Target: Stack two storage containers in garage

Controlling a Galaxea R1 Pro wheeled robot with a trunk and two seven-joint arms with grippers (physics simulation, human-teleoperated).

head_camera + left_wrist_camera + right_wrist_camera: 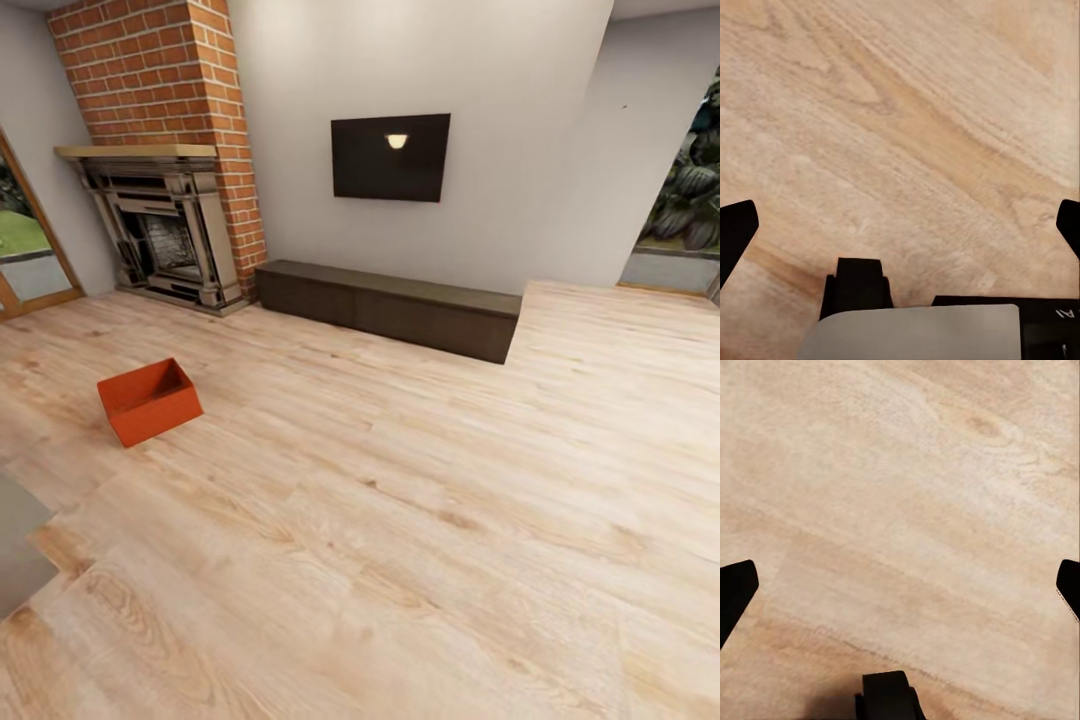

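One orange-red open-top storage container point(149, 400) sits on the light wood plank floor point(400, 480) of the living room, at the left of the head view, in front of the fireplace. The second container is out of view. In the left wrist view my left gripper point(900, 225) is open, its two black fingertips point(735, 232) spread wide above bare planks with nothing between them. My right gripper point(900, 585) in the right wrist view is likewise open over bare floor, fingertips point(735, 589) far apart.
A red-brick fireplace point(165, 170) stands at the back left. A black TV point(390, 157) hangs on the grey wall above a low dark bench point(390, 308). A glass door point(25, 250) is at far left, a window with plants point(690, 200) at far right. A grey edge point(15, 545) juts in at lower left.
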